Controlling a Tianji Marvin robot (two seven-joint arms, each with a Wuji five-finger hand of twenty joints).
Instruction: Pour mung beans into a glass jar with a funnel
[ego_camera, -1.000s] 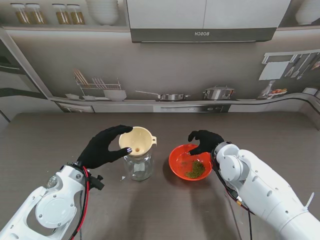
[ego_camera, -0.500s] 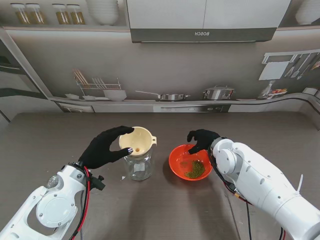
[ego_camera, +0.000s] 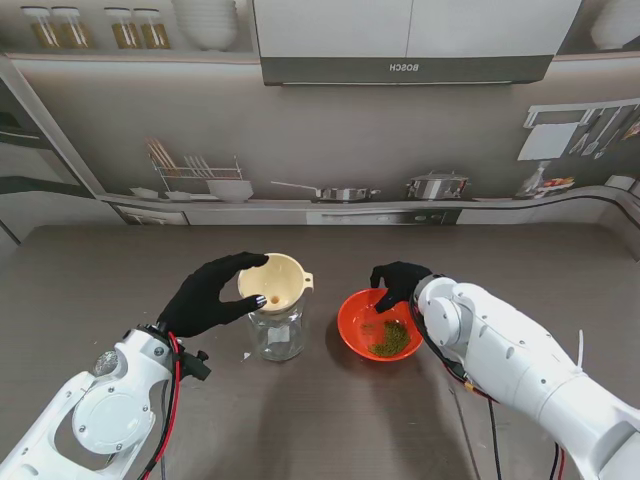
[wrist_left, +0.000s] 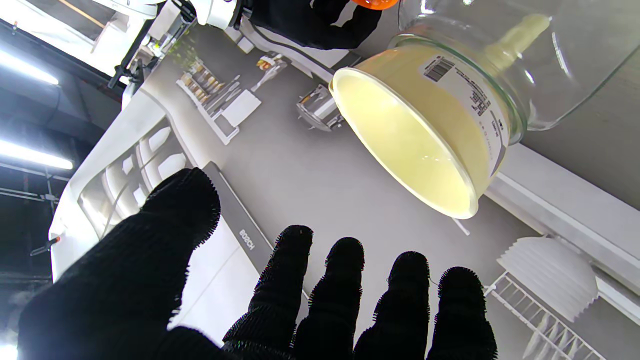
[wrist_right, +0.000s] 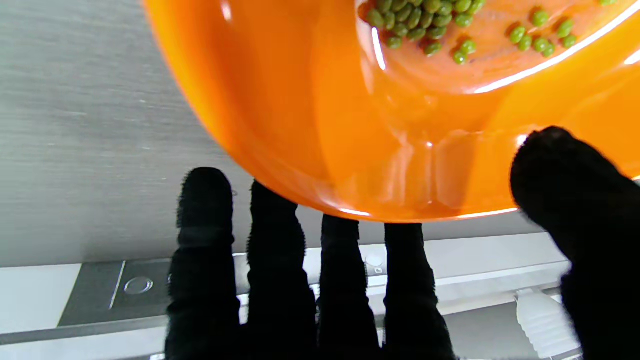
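Stand view: my left hand (ego_camera: 208, 293) cups the cream funnel (ego_camera: 274, 281) seated in the glass jar (ego_camera: 276, 332); contact unclear. My right hand (ego_camera: 398, 282) hides the orange bowl's (ego_camera: 353, 318) far rim. BOSCH reads mirrored.

Left wrist: fingers (wrist_left: 330, 295) spread, clear of the funnel; barcode label (wrist_left: 465, 97) illegible.

Right wrist: thumb (wrist_right: 570, 195) inside, fingers (wrist_right: 272, 260) outside, straddling the rim; mung beans (wrist_right: 425, 22) cut off.

One funnel (ego_camera: 276, 281) is counted, one glass jar (ego_camera: 277, 332) and one orange bowl (ego_camera: 378, 324). A single heap of green beans (ego_camera: 389, 339), too many to number, is seen in the bowl. Two black-gloved arms are seen: left robot hand (ego_camera: 207, 295), right robot hand (ego_camera: 401, 281).
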